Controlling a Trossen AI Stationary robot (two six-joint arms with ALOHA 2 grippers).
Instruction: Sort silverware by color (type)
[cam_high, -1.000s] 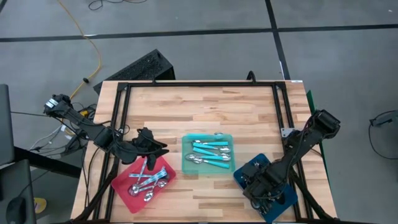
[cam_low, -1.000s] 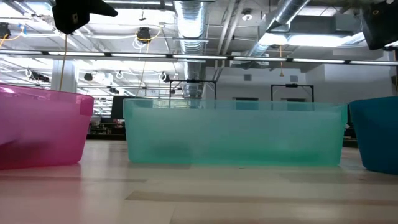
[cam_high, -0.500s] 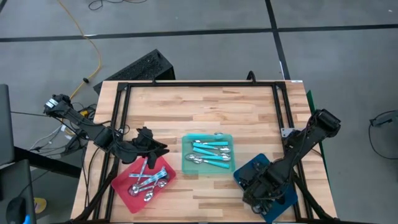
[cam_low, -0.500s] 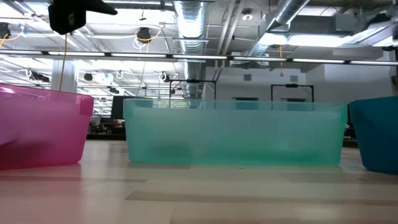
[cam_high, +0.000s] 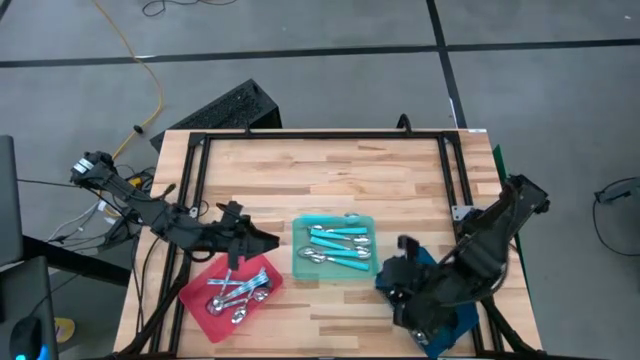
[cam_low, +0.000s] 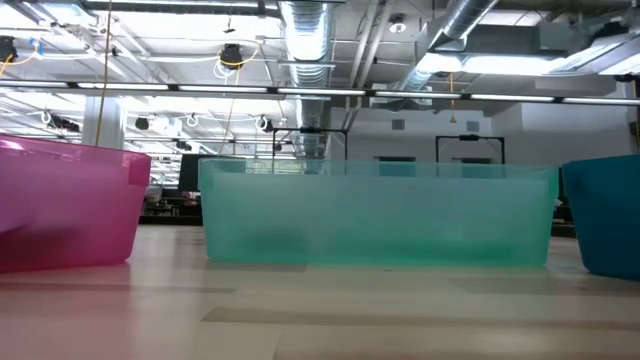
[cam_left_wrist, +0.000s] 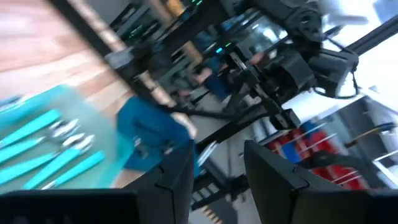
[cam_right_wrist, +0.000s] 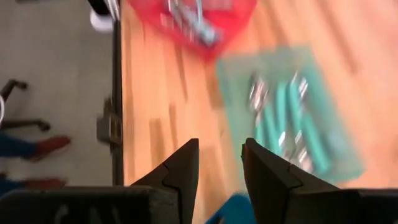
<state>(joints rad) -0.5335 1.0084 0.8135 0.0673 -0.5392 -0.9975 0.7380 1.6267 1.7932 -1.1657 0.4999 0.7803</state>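
Shiny silver spoons (cam_high: 238, 292) lie in the red tray (cam_high: 200, 300) at the near left. Turquoise-handled spoons (cam_high: 338, 246) lie in the teal tray (cam_high: 300, 262) in the middle. My left gripper (cam_high: 268, 240) hovers over the red tray's far edge, pointing nearly level toward the table's right; it is open with nothing between its fingers (cam_left_wrist: 180, 177). My right gripper (cam_high: 404, 250) hangs high above the blue tray (cam_high: 462, 322), open and empty (cam_right_wrist: 221, 165). It points down and toward the teal tray. The right arm hides part of what is in the blue tray.
A black metal frame (cam_high: 320, 135) runs along the table's far edge and both sides. The far half of the wooden table (cam_high: 320, 180) is bare board. In the low view only the three tray walls show: red (cam_low: 65, 205), teal (cam_low: 375, 215) and blue (cam_low: 605, 215).
My right gripper has risen well above the blue tray and turned toward the teal tray, leaving the top of the low view. My left gripper has tipped up toward level and risen a little, also leaving the low view. The spoons and trays have stayed put.
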